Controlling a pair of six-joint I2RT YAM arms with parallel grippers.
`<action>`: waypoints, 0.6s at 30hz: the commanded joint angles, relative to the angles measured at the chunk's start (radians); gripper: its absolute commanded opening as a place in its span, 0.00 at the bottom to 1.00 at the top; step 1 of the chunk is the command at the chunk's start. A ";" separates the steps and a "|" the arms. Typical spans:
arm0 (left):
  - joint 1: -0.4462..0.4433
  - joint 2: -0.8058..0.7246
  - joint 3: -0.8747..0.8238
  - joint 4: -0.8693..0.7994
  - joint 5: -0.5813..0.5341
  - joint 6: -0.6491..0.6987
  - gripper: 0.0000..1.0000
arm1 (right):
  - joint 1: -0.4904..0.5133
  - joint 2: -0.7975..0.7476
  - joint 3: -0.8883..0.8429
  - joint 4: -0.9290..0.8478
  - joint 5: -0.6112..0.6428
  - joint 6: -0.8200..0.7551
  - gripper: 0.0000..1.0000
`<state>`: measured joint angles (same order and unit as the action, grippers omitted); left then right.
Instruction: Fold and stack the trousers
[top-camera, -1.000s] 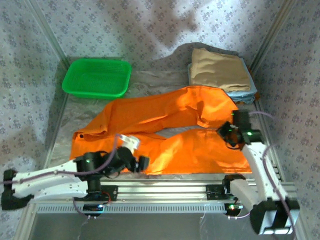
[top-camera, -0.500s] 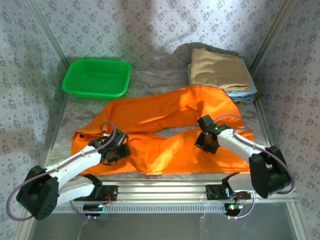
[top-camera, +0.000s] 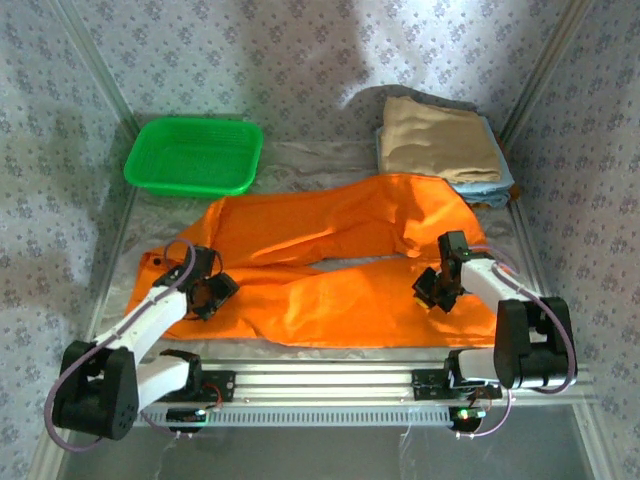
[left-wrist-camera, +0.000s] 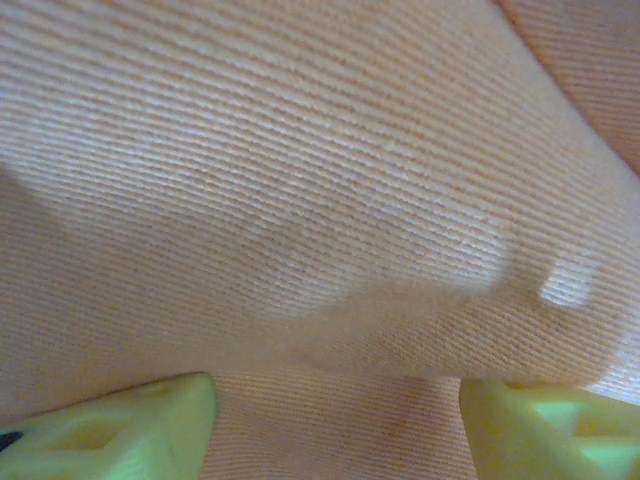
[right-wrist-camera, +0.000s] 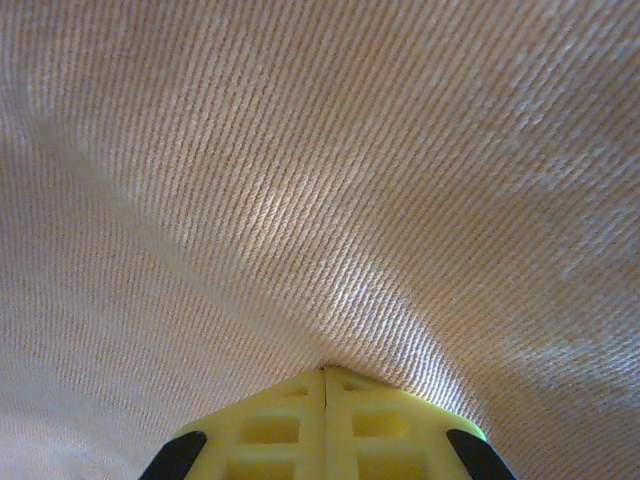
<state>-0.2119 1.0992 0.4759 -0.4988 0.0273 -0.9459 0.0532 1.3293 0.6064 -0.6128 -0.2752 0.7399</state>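
Room: patterned pale cloth walls (top-camera: 250, 60) on all sides, with metal frame posts (top-camera: 95, 70) at the far corners. The surface (top-camera: 320, 158) is covered in a wrinkled silvery sheet, and a metal rail (top-camera: 330, 380) runs along the near edge where both arm bases sit.

The green basket (top-camera: 195, 155) is at the far left corner. The tan folded garment (top-camera: 440, 135) is at the far right corner, stacked on light blue folded garments (top-camera: 488, 190) whose edges poke out on the right.

The trousers (top-camera: 330, 270) are spread flat across the middle and near part of the surface, reaching from the left edge almost to the right edge. The two legs lie as long bands that meet at the left. They are unfolded and sit apart from the basket, with the top right part just beside the folded stack.

The left claw (top-camera: 208, 290) is down on the left end of the near leg. In the left wrist view the left claw (left-wrist-camera: 335, 425) is spread wide, with its yellow-green fingers (left-wrist-camera: 110, 430) far apart and a raised fold of cloth between them.

The right claw (top-camera: 435, 290) is on the right end of the near leg. In the right wrist view the right claw (right-wrist-camera: 325, 385) has its fingers pressed together, and the trouser cloth puckers at the tips, pinched.
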 joint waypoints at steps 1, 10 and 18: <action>0.031 -0.011 0.012 -0.134 -0.032 0.086 0.67 | -0.028 -0.008 -0.018 -0.095 0.057 -0.051 0.00; 0.060 -0.057 0.407 -0.373 -0.119 0.228 0.73 | 0.116 -0.023 0.226 -0.113 0.141 -0.065 0.03; 0.071 0.263 0.562 -0.309 -0.339 0.286 0.72 | 0.188 0.140 0.380 0.007 0.119 -0.045 0.04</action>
<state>-0.1493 1.2907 1.0443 -0.7776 -0.2062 -0.7025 0.2382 1.4319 0.9676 -0.6174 -0.1505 0.6907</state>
